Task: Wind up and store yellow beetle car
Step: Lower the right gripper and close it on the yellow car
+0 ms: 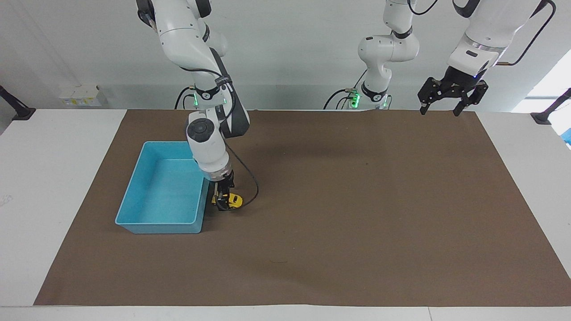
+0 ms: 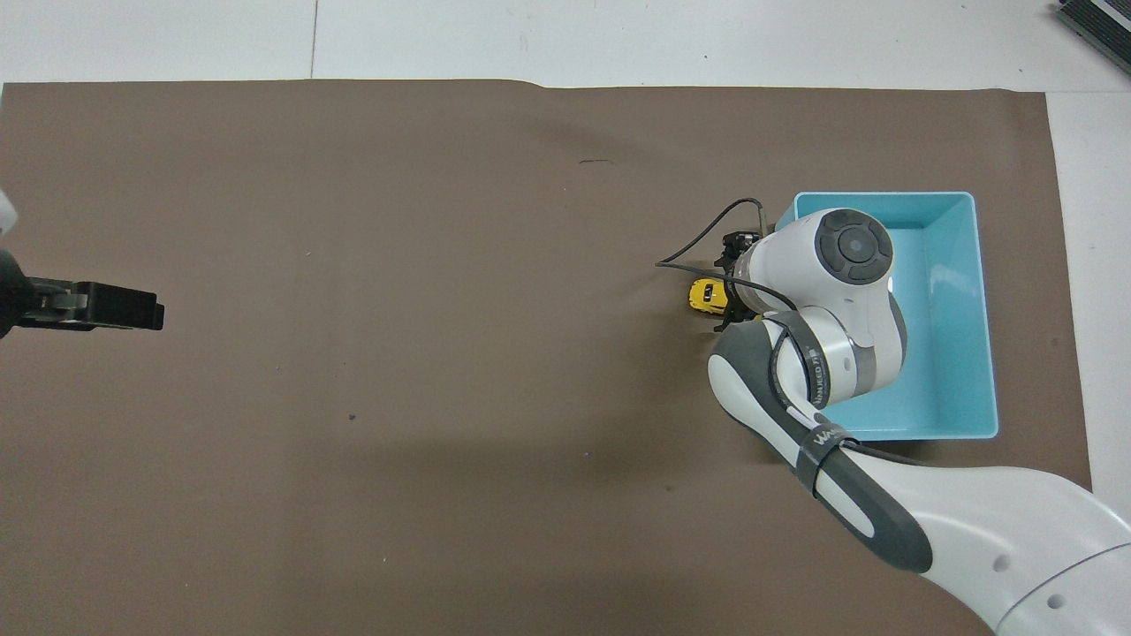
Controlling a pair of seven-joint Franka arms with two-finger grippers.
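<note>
Off-task items on my table feed

I see a blue bin (image 1: 160, 196) standing open on the brown mat (image 1: 357, 223) toward the right arm's end of the table, its inside bare. The mat covers most of the white table (image 1: 53, 178), which shows as pale strips at both ends and along the edge farthest from the robots. A small dark mark (image 2: 597, 162) sits on the mat near that edge. A white outlet box (image 1: 80, 95) sits at the wall.
</note>
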